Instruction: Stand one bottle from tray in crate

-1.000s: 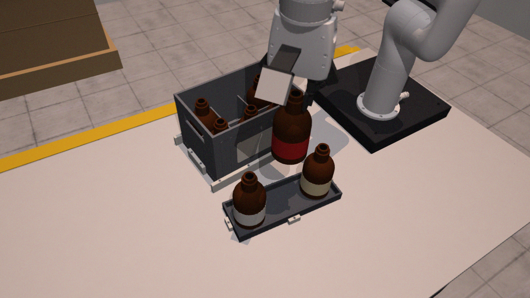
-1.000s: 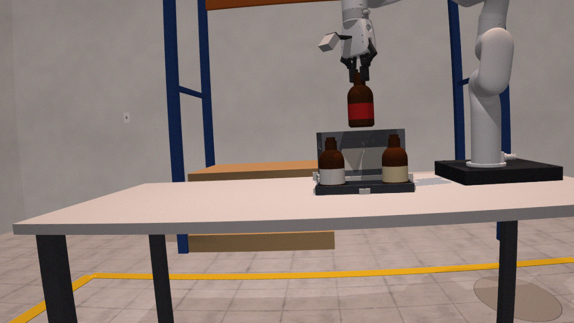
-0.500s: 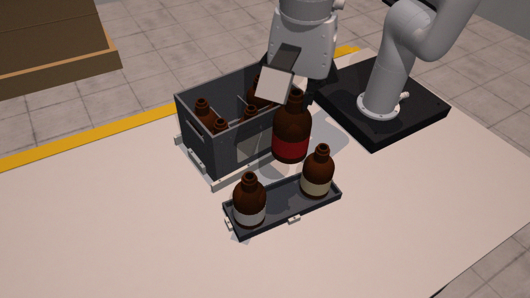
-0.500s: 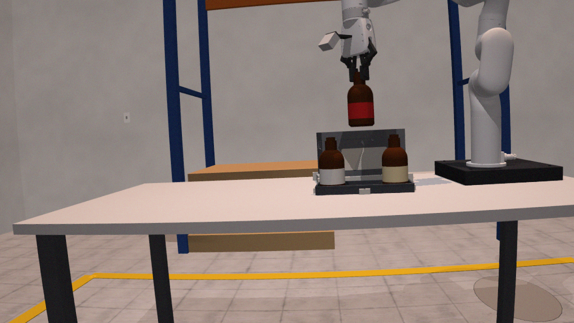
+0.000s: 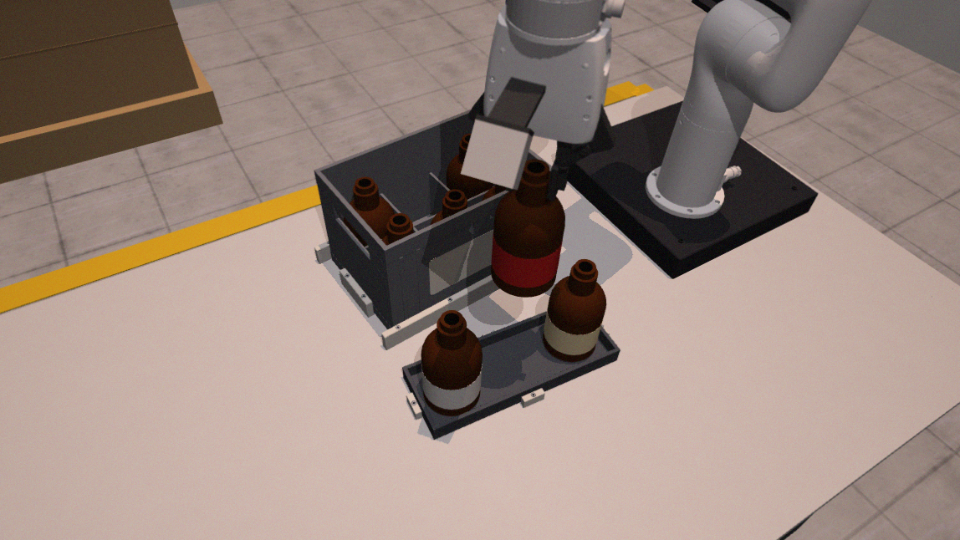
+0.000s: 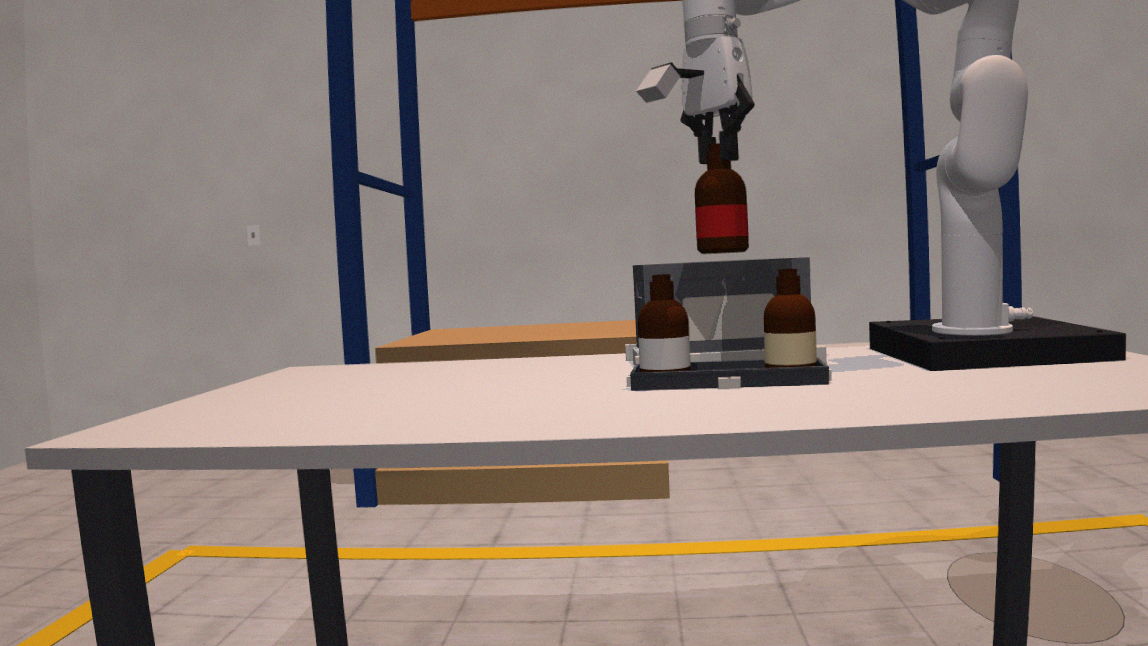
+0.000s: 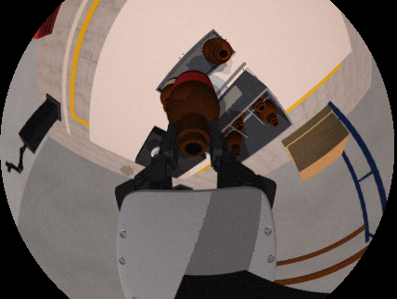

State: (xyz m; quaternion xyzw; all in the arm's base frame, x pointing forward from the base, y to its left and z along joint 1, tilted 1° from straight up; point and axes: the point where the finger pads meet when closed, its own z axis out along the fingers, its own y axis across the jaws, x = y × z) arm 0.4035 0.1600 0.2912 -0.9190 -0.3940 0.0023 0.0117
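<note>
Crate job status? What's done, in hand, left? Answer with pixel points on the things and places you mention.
Looks done: a bottle is off the tray [image 5: 525, 407] [image 6: 728, 376]; the other two stand upright on it.

In hand: the gripper [image 5: 534, 175] [image 6: 716, 150] [image 7: 193, 131] holds the red-labelled bottle [image 5: 527, 235] [image 6: 721, 210] [image 7: 192, 104] by the neck, above the table.

Left: lower it into a free cell of the crate [image 5: 355, 268] [image 6: 660, 271] [image 7: 266, 141], release.
</note>
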